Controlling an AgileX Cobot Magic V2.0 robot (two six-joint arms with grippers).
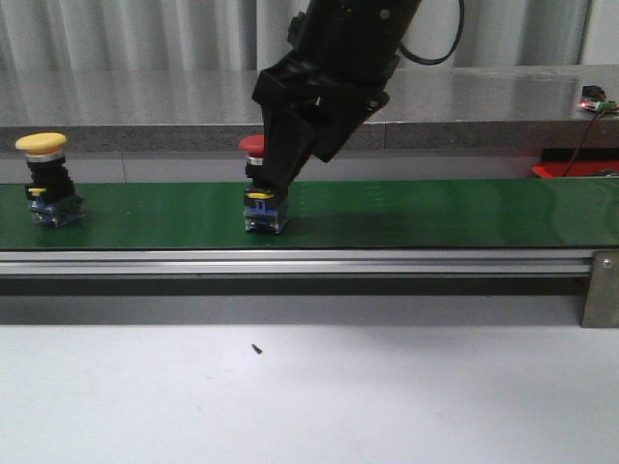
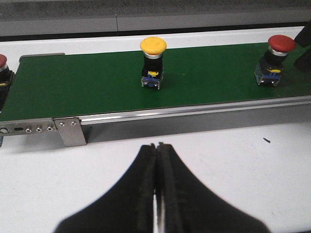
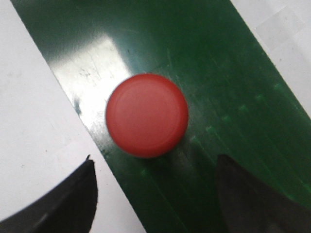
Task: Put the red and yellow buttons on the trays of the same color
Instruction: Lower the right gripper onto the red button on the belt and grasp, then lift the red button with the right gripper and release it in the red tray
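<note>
Right gripper is over the red button on the green belt, jaws spread wide with the red cap between the fingers in the wrist view, nothing held. From the front I can't tell whether a finger already touches the cap.

Left gripper is pressed shut and empty, parked over the white table on the near side of the belt.

Yellow button stands on the belt too, well apart from the red one, toward the belt's left end.

Next, I'd say: centre the cap between the fingers, drop lower so they close on the black body under the cap, then squeeze. Gripping the domed cap risks slip. The part is tall on a small base, so an off-centre close could tip it.
</note>
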